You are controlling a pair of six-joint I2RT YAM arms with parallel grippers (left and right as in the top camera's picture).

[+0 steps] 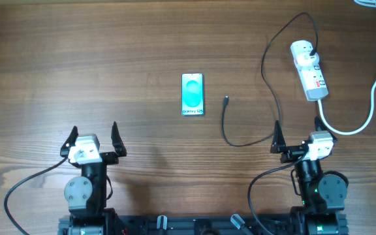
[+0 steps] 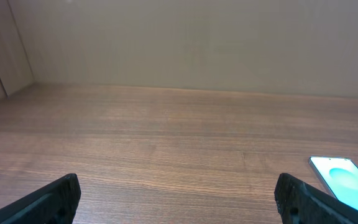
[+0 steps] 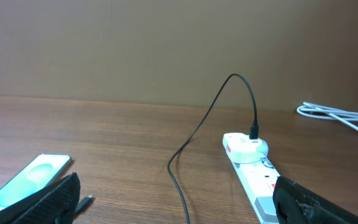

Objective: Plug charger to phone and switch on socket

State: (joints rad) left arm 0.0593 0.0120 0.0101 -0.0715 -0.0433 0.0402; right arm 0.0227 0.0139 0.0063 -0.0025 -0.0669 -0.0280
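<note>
Overhead view with both wrist views. You see the small rectangular smartphone with the turquoise screen (image 1: 192,94) lying flat on the brown wood-grain counter (image 1: 109,52), screen up. Its white text strip is at the end nearer the arms.

The thin black charger cable (image 1: 222,121) ends in a small black plug (image 1: 226,100). The plug rests on the counter just to the right of the phone, apart from it and not inserted. From the plug the cable bends towards the arms. It then runs away from the phone to the right and arches up to the white elongated power strip with red-marked switches (image 1: 309,79). There its other end stands in the rounded end farthest from the arms.

The strip lies well to the right of the phone, slightly tilted. You cannot read the position of its switches. A thick white cord (image 1: 373,104) leaves the strip's near end and loops still farther right of the phone.

The left pincer (image 1: 94,128) hovers nearer the arms than the phone and to its left. Its dark fingers (image 2: 55,199) are spread wide and hold nothing. The right pincer (image 1: 297,127) sits to the phone's right, on the arms' side of the strip, fingers likewise apart and empty.
</note>
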